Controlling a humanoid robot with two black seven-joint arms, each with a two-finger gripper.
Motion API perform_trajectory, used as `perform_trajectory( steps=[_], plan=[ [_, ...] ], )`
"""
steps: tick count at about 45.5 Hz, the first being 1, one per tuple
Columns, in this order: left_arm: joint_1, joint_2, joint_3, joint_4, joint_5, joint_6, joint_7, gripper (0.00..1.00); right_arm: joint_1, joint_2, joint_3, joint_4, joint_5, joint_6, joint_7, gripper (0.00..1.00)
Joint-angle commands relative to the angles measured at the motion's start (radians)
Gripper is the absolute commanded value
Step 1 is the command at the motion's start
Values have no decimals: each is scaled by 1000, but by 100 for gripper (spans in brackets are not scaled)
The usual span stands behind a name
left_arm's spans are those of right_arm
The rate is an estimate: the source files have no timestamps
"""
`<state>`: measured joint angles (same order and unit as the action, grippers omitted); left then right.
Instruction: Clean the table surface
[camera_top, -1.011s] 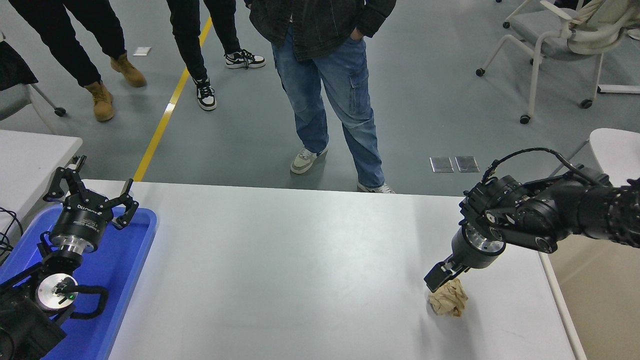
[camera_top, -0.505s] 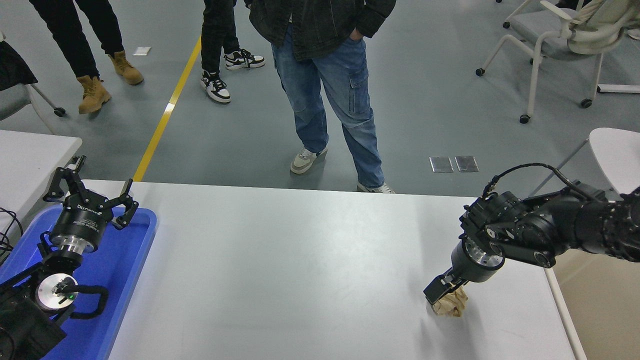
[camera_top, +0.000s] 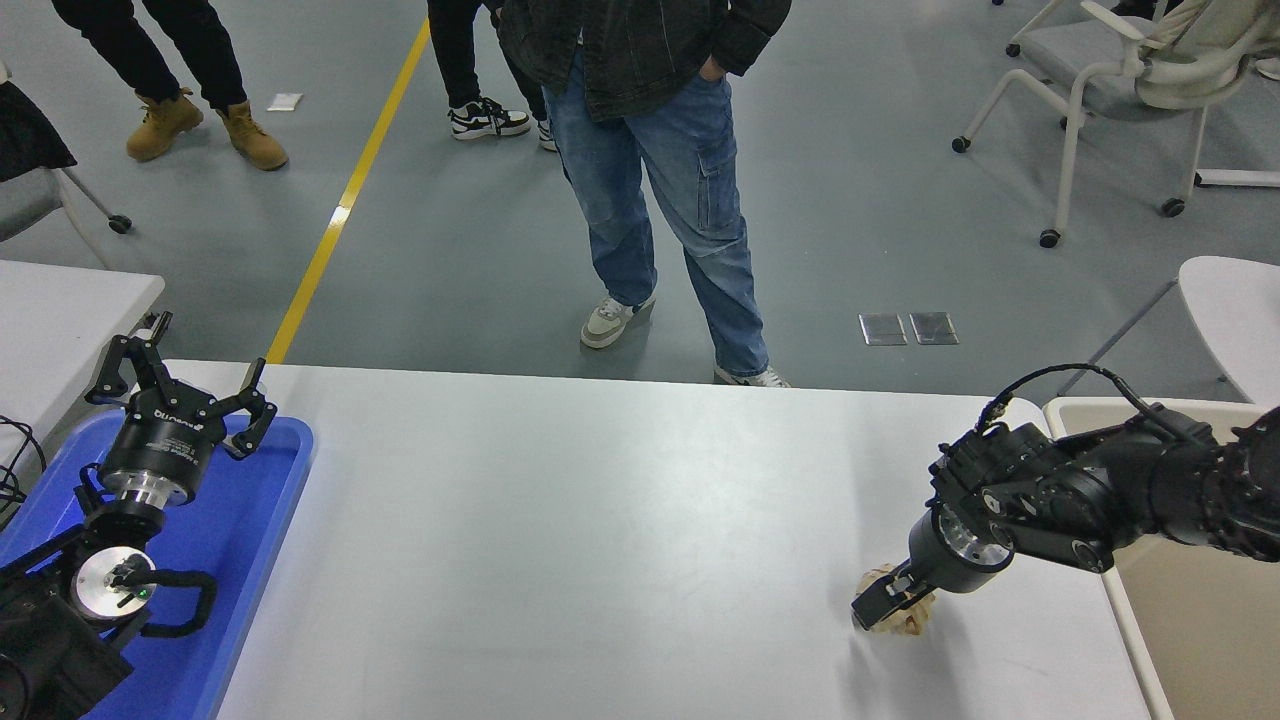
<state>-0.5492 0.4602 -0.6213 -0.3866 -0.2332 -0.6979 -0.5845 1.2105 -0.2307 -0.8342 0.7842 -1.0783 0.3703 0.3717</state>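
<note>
I counted one crumpled tan paper ball (camera_top: 903, 620) and one blue tray (camera_top: 240, 560) on my bench (camera_top: 600, 520), a wide, smooth, matte white top filling the lower view. My right gripper (camera_top: 885, 603) sat pressed onto the ball near the bench's right edge (whether it was clamped, I couldn't tell). My left gripper (camera_top: 180, 385) hung spread wide over the tray at lower left.

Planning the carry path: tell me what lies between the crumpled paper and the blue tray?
Only bare white table surface between the crumpled paper and blue tray, per the head view.
</note>
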Motion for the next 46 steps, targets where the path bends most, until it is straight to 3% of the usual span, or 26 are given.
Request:
perform_trajectory(
  steps=[1, 2, 5, 24, 38, 46],
  plan=[
    [0, 0, 0, 0, 0, 0, 0, 100, -6, -1, -3, -5, -2, -21, 15, 24],
    [0, 0, 0, 0, 0, 0, 0, 100, -5, -2, -5, -5, -2, -21, 18, 15],
    [0, 0, 0, 0, 0, 0, 0, 100, -3, -6, -8, -5, -3, -21, 16, 0],
    [0, 0, 0, 0, 0, 0, 0, 100, 41, -56, -5, -5, -17, -18, 47, 0],
    [0, 0, 0, 0, 0, 0, 0, 100, 168, -179, 10, 66, -8, -8, 101, 0],
    [0, 0, 0, 0, 0, 0, 0, 100, 285, -304, 26, 205, -3, 5, 116, 0]
  ],
)
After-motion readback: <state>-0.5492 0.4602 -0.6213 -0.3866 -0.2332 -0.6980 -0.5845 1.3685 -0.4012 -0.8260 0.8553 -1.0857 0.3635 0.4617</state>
